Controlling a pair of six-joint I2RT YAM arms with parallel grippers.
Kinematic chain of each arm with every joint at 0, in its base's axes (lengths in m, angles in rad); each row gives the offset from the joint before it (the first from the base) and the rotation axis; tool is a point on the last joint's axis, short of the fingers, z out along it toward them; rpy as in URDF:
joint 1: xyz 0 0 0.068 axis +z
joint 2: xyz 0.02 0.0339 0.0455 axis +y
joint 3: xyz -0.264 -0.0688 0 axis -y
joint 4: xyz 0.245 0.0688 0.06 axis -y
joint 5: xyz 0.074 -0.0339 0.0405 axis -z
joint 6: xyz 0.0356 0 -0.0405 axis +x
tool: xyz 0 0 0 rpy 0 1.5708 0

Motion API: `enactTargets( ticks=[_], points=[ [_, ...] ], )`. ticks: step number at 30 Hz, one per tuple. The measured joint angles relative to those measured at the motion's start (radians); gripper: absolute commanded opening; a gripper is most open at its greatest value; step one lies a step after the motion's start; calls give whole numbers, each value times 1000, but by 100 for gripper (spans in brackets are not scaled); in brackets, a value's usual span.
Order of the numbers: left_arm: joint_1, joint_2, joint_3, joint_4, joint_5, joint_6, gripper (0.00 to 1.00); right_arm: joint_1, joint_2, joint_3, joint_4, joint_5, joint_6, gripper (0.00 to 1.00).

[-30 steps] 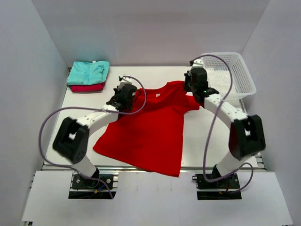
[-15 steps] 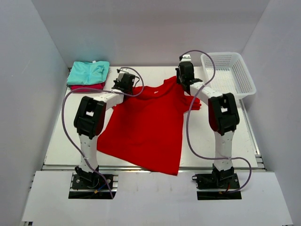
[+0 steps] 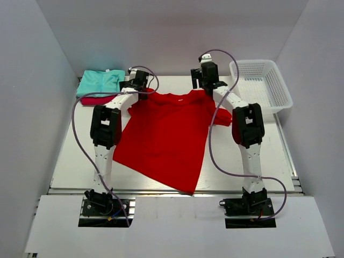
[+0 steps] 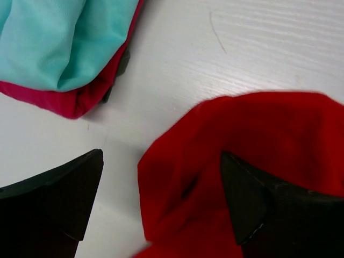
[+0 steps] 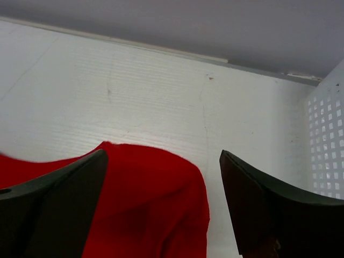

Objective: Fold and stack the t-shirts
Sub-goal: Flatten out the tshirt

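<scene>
The large bright red cloth t-shirt (image 3: 164, 134) lies spread on the white table (image 3: 75, 156), with its collar toward the far edge and its hem toward the near edge. The left gripper (image 4: 160, 161) is released, jaws wide apart over the shirt's far-left shoulder and grasping nothing. The right gripper (image 5: 164, 155) is likewise released over the far-right shoulder, near the white plastic mesh basket (image 3: 284, 91). At far left, the folded mint-green t-shirt (image 3: 101, 81) lies on the folded crimson-pink t-shirt (image 3: 97, 100), near the red shirt but apart from it.
</scene>
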Motion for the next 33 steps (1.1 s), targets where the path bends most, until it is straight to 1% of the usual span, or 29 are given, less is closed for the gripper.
enactTargets(
  ticks=[2, 4, 7, 10, 12, 15, 17, 21, 24, 28, 31, 33],
  points=[
    [-3, -53, -39, -13, 49, 1, 99, 1, -61, -32, -58, -47, 27, 90],
    [-13, -149, -132, -23, 119, 1, 99, 1, -150, -101, -106, -96, 60, 90],
    [-30, -337, -306, -14, 237, -5, 99, 1, -328, -268, -151, -198, 122, 90],
    [-46, -544, -490, 28, 338, -10, 99, 4, -498, -450, -154, -304, 165, 90],
    [-47, -675, -620, 76, 412, -17, 99, 8, -581, -577, -119, -380, 192, 90],
    [-45, -784, -782, 137, 510, -39, 99, 18, -630, -728, -94, -455, 225, 90],
    [-45, -798, -866, 156, 558, -60, 99, 29, -613, -796, -95, -496, 238, 90],
    [-41, -787, -1033, 174, 634, -119, 99, 50, -560, -869, -95, -546, 265, 90],
    [-33, -787, -1094, 164, 658, -167, 99, 63, -544, -911, -70, -577, 290, 90],
    [-20, -760, -1083, 159, 620, -228, 99, 74, -570, -983, 15, -602, 313, 90],
    [-15, -680, -998, 138, 571, -257, 99, 91, -617, -1066, 88, -616, 333, 90],
    [-10, -598, -905, 120, 548, -260, 99, 115, -663, -1131, 119, -637, 341, 90]
  ],
)
